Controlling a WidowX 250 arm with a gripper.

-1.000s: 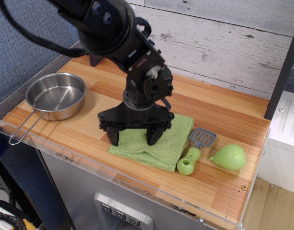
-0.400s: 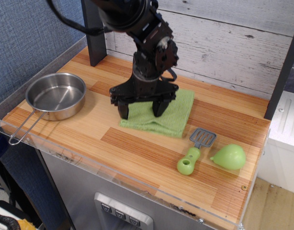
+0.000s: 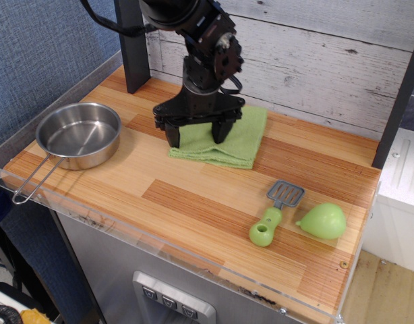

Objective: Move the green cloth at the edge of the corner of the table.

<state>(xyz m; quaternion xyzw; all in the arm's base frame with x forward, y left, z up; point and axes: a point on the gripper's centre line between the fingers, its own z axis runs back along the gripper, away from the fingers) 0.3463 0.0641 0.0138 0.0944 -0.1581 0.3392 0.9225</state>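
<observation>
The green cloth (image 3: 237, 138) lies folded on the table (image 3: 193, 196), at the back centre near the wall. My gripper (image 3: 196, 135) points down over the cloth's left part. Its two black fingers (image 3: 172, 137) stand fairly wide apart, their tips on the cloth with the cloth flat between them. The cloth's left edge is partly hidden behind the fingers. The arm rises from there up out of the top of the frame.
A steel pan (image 3: 79, 135) with a wire handle sits at the table's left edge. A green-handled grey spatula (image 3: 274, 212) and a green pear-shaped toy (image 3: 323, 221) lie at the front right. A dark post (image 3: 131, 47) stands at the back left.
My gripper has moved from the table's front centre toward the back wall. The green cloth has travelled with it, away from the spatula. Pan, spatula and pear toy have not moved.
</observation>
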